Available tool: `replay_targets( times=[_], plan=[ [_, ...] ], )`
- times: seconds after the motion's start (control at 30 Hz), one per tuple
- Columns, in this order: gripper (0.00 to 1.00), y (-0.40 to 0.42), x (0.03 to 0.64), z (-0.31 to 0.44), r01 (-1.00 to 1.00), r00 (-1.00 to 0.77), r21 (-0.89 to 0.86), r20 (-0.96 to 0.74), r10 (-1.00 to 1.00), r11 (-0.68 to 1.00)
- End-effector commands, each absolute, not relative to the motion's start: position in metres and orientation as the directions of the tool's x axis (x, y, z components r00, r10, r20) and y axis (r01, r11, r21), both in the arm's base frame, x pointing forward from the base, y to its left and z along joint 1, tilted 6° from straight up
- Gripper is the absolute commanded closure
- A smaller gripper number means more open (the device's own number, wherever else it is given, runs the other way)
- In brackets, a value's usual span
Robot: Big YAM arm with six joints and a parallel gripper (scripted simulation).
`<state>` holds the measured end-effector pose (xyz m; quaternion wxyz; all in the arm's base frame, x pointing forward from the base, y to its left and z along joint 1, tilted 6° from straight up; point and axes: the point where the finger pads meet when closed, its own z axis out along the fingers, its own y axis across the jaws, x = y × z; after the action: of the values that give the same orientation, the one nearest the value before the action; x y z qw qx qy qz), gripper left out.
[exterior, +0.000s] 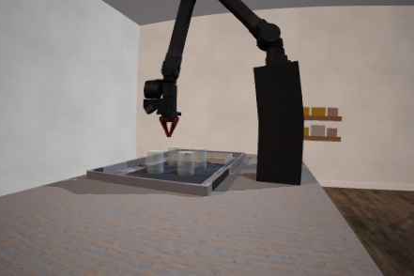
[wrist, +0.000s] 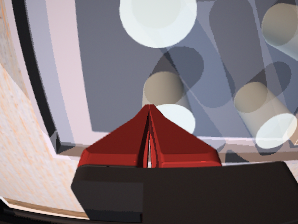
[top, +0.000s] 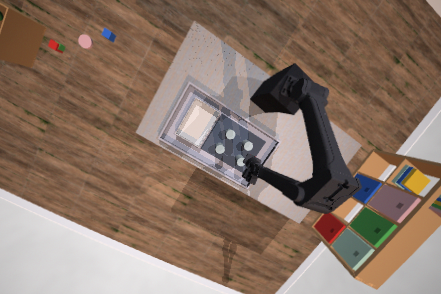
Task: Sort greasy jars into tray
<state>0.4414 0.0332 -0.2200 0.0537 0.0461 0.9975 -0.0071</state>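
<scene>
Item: four glass jars, mouth down on the dark drying mat [top: 213, 137] [exterior: 174, 177] [wrist: 110, 65]; none in the cream tray [top: 197, 120] [exterior: 218, 158]. Individually: outer end jar [top: 241, 161] [exterior: 155, 161] [wrist: 181, 117]; inner end jar [top: 248, 146] [exterior: 186, 165] [wrist: 157, 22]; inner tray-side jar [top: 230, 134] [exterior: 199, 159] [wrist: 281, 25]; outer tray-side jar [top: 220, 149] [exterior: 175, 155] [wrist: 275, 130]. All upright and apart. Grease: not visible.

Step in hand: judged to be testing, with the outer end jar the likely subject. Sorting yet to be done.

Next move: probably to lower the closed fingertips beside that jar, clear of its top, and nudge it gently, watching how readily it slides. A hard push might tip it or send it into a neighbour.

Hand [top: 248, 173] [exterior: 169, 134] [wrist: 149, 111]: clenched, nothing between its red fingers; pointing down, above jar height and close to the outer end jar, touching none.

Arm [top: 325, 137] [exterior: 177, 42]: reaching out from its black pedestal [exterior: 279, 131] on the tabletop [top: 180, 55] [exterior: 174, 225], elbow high, forearm descending steeply to the wrist.
</scene>
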Motion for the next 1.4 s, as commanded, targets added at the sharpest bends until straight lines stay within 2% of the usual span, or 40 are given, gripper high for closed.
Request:
replay_targets(
  times=[0.0,0.5,1.37],
  plan=[
    [1.0,0.031,0.449,-0.234,0.149,-0.983,-0.012,-0.11,0.147,0.989],
    [1.0,0.03,0.456,-0.295,0.149,-0.983,-0.012,-0.11,0.147,0.989],
    [1.0,0.027,0.459,-0.293,0.149,-0.983,-0.012,-0.11,0.147,0.989]
  ],
)
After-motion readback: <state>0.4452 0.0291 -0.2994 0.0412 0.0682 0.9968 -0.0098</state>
